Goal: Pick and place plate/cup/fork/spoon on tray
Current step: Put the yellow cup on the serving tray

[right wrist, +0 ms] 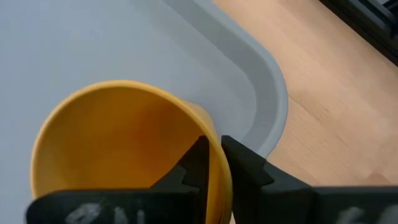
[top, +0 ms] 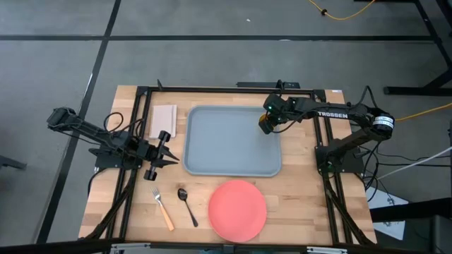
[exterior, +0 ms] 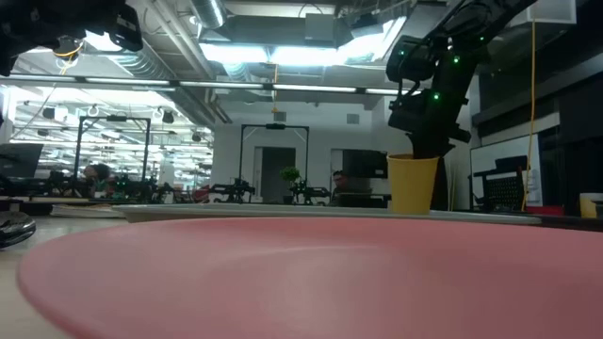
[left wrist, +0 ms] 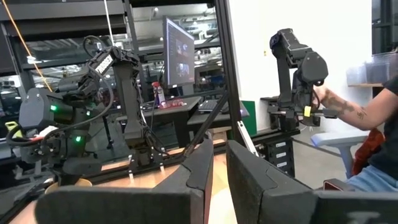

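The right pincer point(right wrist: 211, 163) is closed on the rim of the cup point(right wrist: 118, 146), one finger inside the wall and one outside, holding it over the tray point(top: 212, 152) near its far right corner. So close to the raised rim, a careless release could tip the cup or land it on the edge. The left pincer point(top: 161, 154) waits beside the tray, nearly closed and empty.

Yellow cup point(exterior: 413, 184) stands upright beyond the pink plate point(exterior: 301, 278), jaws pinching its rim.
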Robot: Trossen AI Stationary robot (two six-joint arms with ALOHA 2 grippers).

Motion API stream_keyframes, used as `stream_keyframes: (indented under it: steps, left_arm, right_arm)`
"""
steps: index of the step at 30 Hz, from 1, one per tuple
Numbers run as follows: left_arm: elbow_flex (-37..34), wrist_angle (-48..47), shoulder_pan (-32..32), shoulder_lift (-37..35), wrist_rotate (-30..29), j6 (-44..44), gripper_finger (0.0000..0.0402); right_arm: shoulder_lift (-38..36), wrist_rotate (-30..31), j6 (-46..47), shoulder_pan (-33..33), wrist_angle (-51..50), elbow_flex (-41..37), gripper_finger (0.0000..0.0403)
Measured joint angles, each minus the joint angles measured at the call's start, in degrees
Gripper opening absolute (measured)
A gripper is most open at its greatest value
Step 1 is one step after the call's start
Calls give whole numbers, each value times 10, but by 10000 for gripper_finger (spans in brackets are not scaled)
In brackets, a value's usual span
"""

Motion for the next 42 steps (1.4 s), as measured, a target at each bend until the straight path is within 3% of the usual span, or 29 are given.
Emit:
stream_keyframes:
  steps: [37,42]
  left_arm:
    - [0,0,0,0,0,1,39]
    - [0,0,0,0,0,1,39]
  right_arm:
    - [0,15,2,1,12,0,49]
    - [0,41,48,1,15,0,50]
